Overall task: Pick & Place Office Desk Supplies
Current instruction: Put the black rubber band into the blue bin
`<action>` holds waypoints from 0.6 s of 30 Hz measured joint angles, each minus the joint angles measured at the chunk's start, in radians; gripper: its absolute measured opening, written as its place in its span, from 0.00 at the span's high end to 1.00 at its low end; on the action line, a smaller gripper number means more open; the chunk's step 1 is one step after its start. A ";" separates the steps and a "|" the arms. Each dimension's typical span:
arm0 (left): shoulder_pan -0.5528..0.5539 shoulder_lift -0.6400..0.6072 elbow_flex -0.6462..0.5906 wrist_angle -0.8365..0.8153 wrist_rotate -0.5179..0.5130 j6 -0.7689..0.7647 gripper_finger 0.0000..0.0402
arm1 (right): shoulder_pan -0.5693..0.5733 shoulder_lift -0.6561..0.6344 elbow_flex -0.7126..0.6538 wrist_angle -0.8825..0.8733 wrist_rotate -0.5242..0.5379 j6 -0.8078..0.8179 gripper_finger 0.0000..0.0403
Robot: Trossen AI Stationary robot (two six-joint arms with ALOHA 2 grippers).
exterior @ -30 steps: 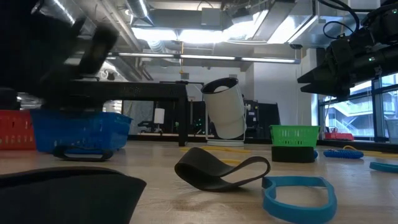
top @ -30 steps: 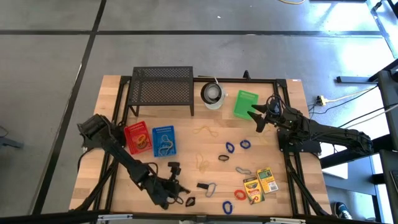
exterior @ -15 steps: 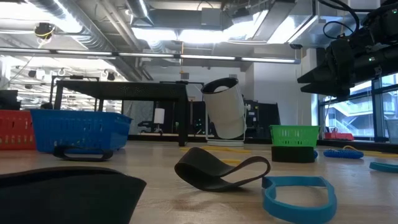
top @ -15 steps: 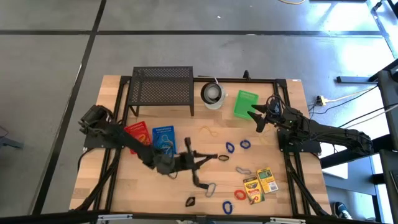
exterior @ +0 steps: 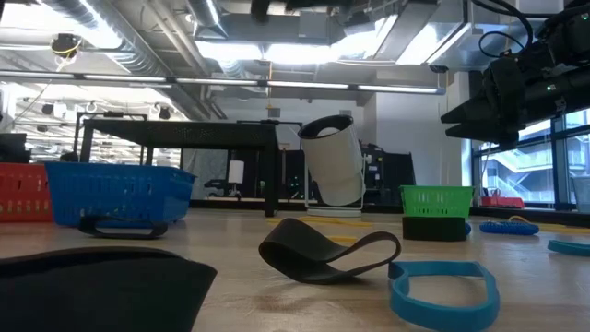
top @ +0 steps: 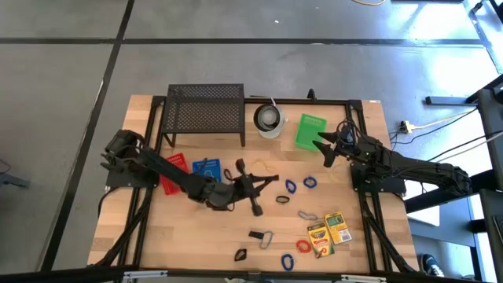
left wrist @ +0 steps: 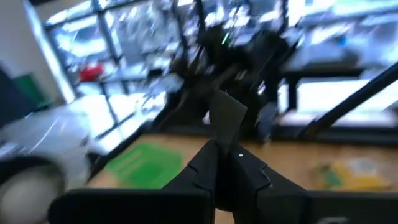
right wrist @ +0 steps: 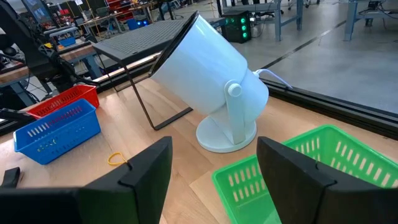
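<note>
My left gripper [top: 267, 182] hovers over the table's middle, pointing toward its right edge, shut on a small dark flat piece [left wrist: 227, 115] that looks like a black clip. My right gripper [top: 324, 149] waits open at the far right, beside the green basket [top: 312, 130]. Loose on the wood lie blue bands [top: 291, 186], a black band [top: 281, 200], a red band [top: 302, 246], a yellow band [top: 259, 167], silver clips [top: 306, 215], a black clip [top: 255, 234] and two crayon boxes [top: 328, 233]. My left gripper pinches the dark flat piece between its two fingers [left wrist: 205, 168]. The piece's free end [left wrist: 225, 111] sticks out past the fingertips. It is lifted clear of the table, and the fingers lie about level, pointing toward the table's right side.
A black mesh rack [top: 204, 110] stands at the far edge, with a round white cup-like object [top: 269, 119] to its right. Red [top: 171, 167] and blue [top: 206, 167] baskets sit by the left arm. In the low view a black band [exterior: 323, 251] and a blue band [exterior: 442, 286] lie near.
My left arm has swung from the table's near edge up and toward the far edge and the right, to the middle. Its gripper has turned to point at the right edge and has left the low view. It has stayed shut.
</note>
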 joint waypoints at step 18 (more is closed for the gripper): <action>0.005 -0.232 0.000 -1.238 0.177 -0.956 0.97 | 0.000 0.000 0.000 0.000 0.000 0.000 0.41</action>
